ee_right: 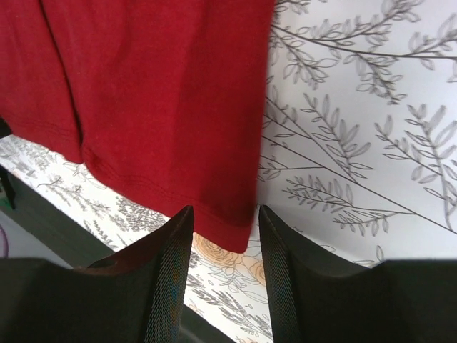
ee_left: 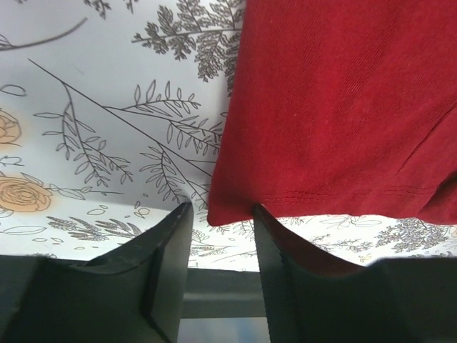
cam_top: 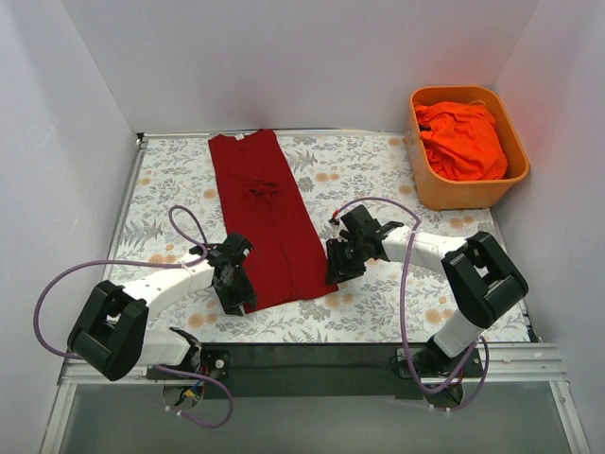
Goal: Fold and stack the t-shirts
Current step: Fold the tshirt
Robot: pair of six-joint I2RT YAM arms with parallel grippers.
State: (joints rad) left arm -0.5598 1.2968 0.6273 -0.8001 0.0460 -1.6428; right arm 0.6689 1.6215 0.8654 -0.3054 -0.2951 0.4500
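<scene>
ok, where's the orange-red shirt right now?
Top view: the orange-red shirt sits bunched inside the orange tub at the table's far right corner, apart from the crimson shirt.

A robot test cell in a lab: plain white walls [cam_top: 321, 57] box in a floral-print table [cam_top: 369, 180], with the cabled left arm [cam_top: 161, 284] and right arm [cam_top: 430, 248] bolted to a metal rail [cam_top: 312, 364].

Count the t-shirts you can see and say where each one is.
2. The dark red t-shirt lies folded into a long strip on the floral table. The orange t-shirt is bunched in the orange tub at the far right; others may be hidden under it.
</scene>
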